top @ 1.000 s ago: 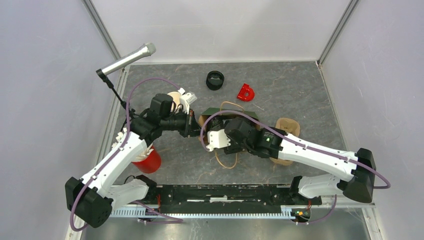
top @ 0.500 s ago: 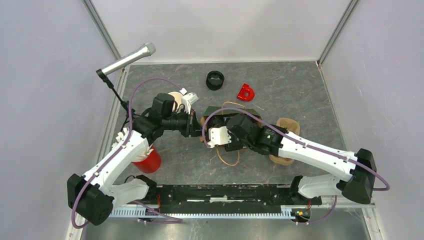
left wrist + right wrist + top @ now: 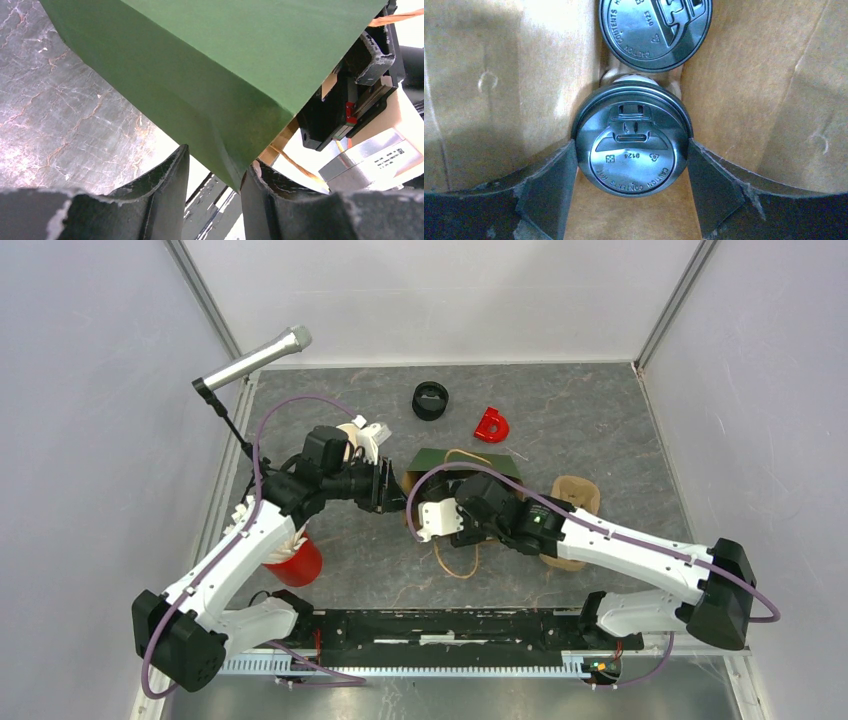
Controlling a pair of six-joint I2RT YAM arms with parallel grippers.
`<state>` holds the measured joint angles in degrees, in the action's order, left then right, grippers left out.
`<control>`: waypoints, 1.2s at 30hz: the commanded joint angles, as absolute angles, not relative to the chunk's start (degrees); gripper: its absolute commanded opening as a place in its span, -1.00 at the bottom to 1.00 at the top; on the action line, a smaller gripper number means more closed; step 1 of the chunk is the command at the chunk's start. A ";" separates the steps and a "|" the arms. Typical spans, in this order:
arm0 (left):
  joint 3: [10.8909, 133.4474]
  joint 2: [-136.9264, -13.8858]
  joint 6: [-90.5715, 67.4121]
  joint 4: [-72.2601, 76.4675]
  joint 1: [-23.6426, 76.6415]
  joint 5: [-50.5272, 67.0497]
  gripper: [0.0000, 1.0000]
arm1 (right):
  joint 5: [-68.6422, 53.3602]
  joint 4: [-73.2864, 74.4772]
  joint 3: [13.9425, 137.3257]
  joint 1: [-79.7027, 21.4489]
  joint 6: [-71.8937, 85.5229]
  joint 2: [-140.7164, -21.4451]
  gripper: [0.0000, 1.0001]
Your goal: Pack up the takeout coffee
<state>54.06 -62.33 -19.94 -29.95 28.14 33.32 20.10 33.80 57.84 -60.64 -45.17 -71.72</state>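
Near the middle of the table (image 3: 600,410), the left gripper (image 3: 215,185) lets go of a corner of the green bag (image 3: 200,60) while the right gripper (image 3: 631,165) clamps one lidded cup (image 3: 631,145) inside, beside the second cup (image 3: 654,25)

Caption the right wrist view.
Right gripper holds one lidded coffee cup inside the paper bag, beside the second cup.
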 commanded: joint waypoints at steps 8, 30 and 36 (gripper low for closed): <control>58.81 -62.21 -16.67 -32.94 28.34 31.33 0.09 | 23.63 29.63 55.08 -60.47 -47.70 -68.14 0.06; 61.32 -64.96 -16.38 -32.10 32.96 26.77 -0.63 | 21.43 30.25 57.84 -60.49 -46.32 -67.92 0.05; 61.52 -65.24 -15.45 -31.99 32.96 27.58 -0.75 | 22.16 30.26 56.40 -60.45 -48.95 -67.33 0.06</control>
<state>59.61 -65.43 -18.52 -32.88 32.77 26.68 21.67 32.12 55.55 -60.62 -46.76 -69.19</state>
